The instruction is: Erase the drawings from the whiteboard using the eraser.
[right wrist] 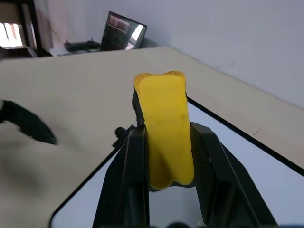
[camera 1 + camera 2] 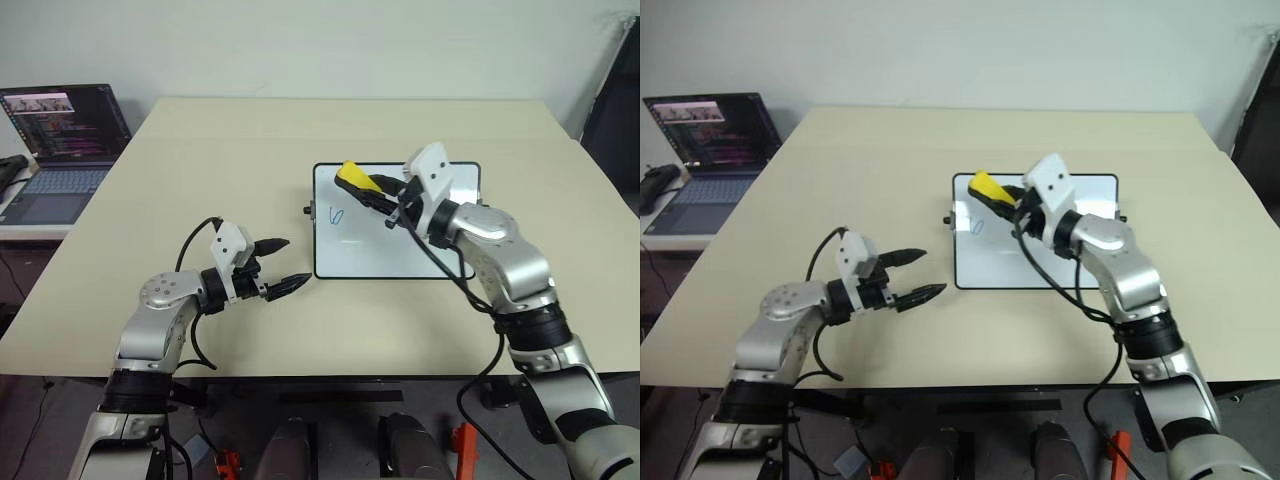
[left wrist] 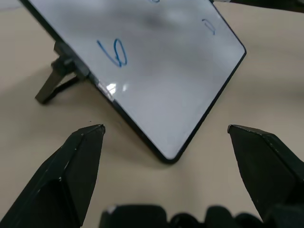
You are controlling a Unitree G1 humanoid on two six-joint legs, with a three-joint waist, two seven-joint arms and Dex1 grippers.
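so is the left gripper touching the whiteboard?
Apart. The left wrist view shows bare table between the open left gripper and the whiteboard corner; the left eye view shows that gap too.

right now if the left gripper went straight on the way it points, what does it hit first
Probably the whiteboard: the open left gripper points at its near left corner, with bare table between them. How high it sits over the table is unclear, so it may pass just above the frame.

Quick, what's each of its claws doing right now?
Left gripper: open, holding nothing.
Right gripper: shut on the yellow eraser.
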